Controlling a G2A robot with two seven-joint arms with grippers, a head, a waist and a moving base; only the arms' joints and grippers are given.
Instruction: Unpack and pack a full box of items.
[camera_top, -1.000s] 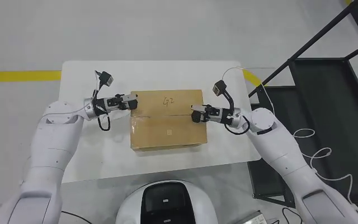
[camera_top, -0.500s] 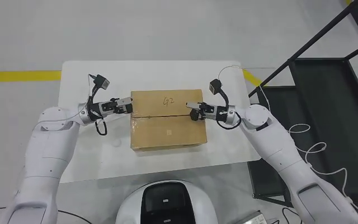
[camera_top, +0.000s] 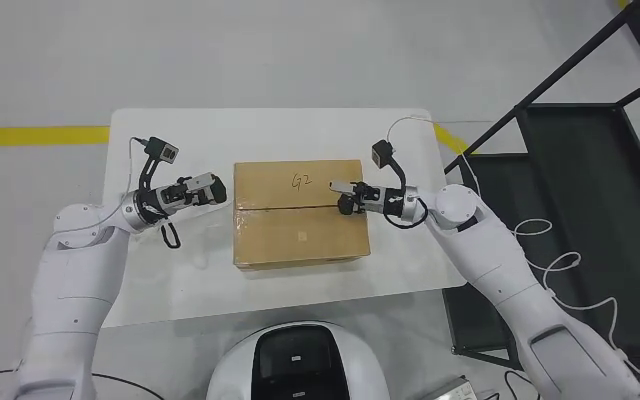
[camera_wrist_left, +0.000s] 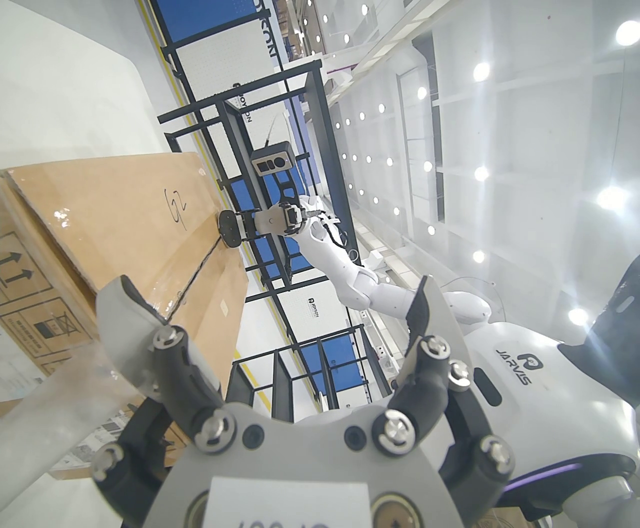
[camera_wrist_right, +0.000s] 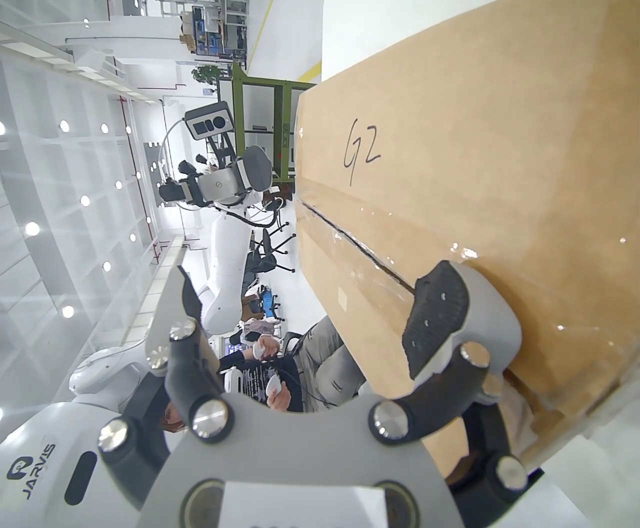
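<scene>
Closed brown cardboard box (camera_top: 300, 212), top seam untaped, sits mid white desk (camera_top: 170, 280). Left gripper (camera_top: 216, 186) just beside the box's left end, jaws spread. Right gripper (camera_top: 338, 189) over its right end at the seam, jaws spread.

Closed box (camera_top: 290, 235) on table (camera_top: 400, 140), left gripper (camera_top: 220, 186) beside (apart), right gripper (camera_top: 333, 186) over it
</scene>
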